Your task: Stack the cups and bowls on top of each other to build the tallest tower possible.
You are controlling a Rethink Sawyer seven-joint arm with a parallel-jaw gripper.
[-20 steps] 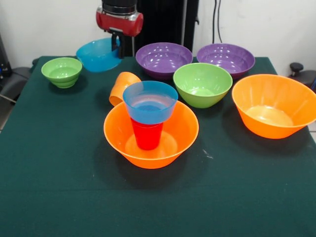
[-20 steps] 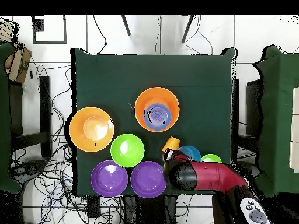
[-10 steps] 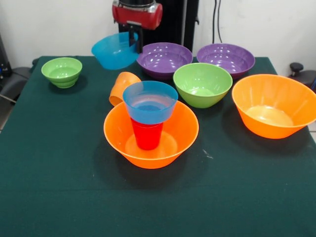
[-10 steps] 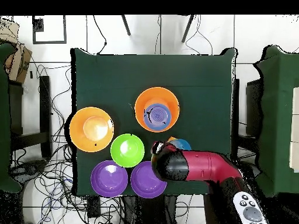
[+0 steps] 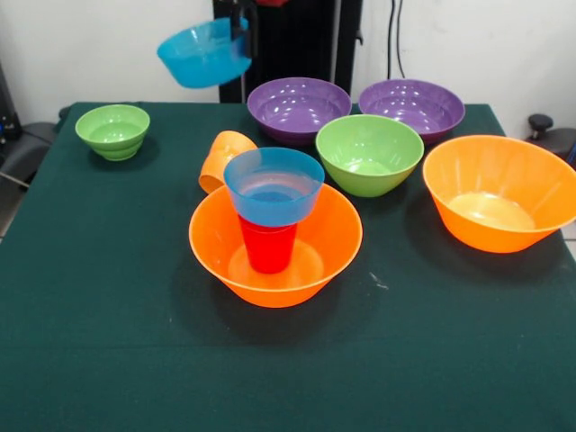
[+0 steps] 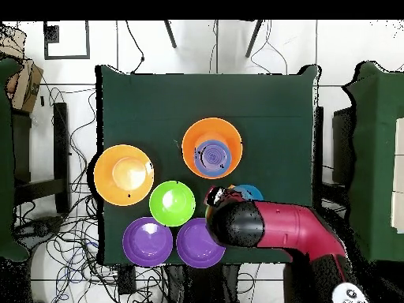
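Going left to right in the front view: the small green bowl [image 5: 112,130] sits alone at the far left, and just right of it the gripper [image 5: 240,20] at the top edge is pinching the rim of the second blue bowl [image 5: 204,54], holding it tilted high above the table. To do this bit well I'd keep it high, swing it right over the tower [image 5: 274,236], level it, then lower it straight into the blue bowl [image 5: 274,185] perched on the red cup [image 5: 267,244] inside the orange bowl [image 5: 275,266], because that perch looks wobbly. Compared with a second ago the carried bowl is clearly higher and a little further right; nothing else has moved, and the orange cup [image 5: 221,158] lies on its side behind the tower.
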